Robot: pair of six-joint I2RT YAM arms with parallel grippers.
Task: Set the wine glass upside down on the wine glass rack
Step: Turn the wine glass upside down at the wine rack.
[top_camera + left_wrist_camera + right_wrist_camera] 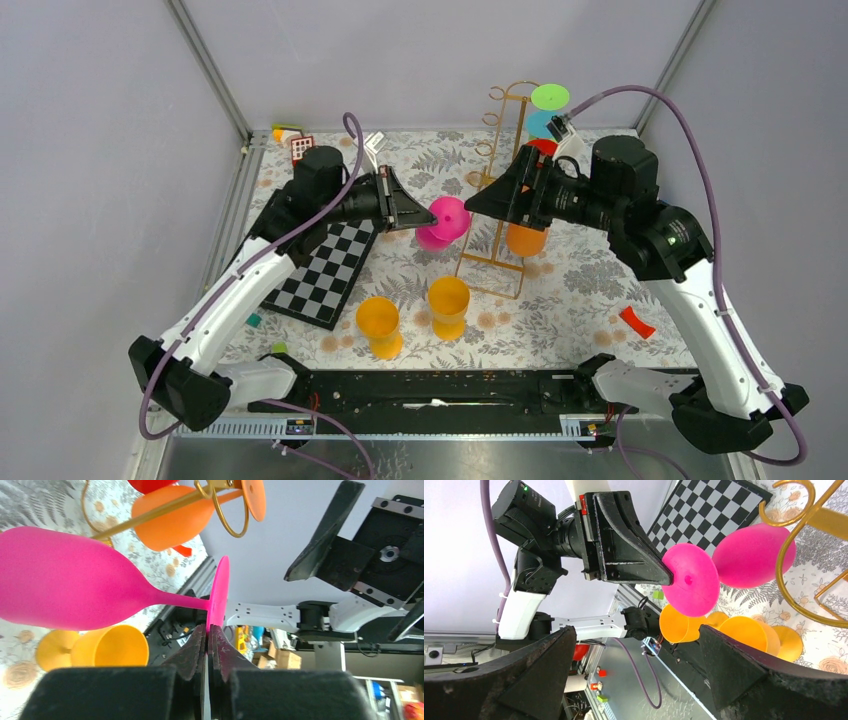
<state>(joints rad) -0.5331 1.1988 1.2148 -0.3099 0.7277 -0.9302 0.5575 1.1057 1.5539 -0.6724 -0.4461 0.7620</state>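
Observation:
A pink wine glass (pixel 443 222) hangs upside down in the air, beside the gold wine glass rack (pixel 505 180). My left gripper (pixel 209 630) is shut on the rim of the glass's round foot (pixel 691 580). My right gripper (pixel 475 203) hovers just right of the glass, beside the rack. It stands wide open (pixel 636 630), with nothing between its fingers (pixel 744 675). An orange glass (pixel 526 240) hangs upside down on the rack. Green (pixel 550 96) and teal (pixel 540 122) glasses sit higher up on it.
Two yellow-orange glasses (pixel 379 325) (pixel 448 305) stand on the floral tablecloth in front of the rack. A checkerboard (pixel 330 270) lies under the left arm. A small red piece (pixel 636 322) lies at the right. Small items (pixel 300 147) sit at the back left corner.

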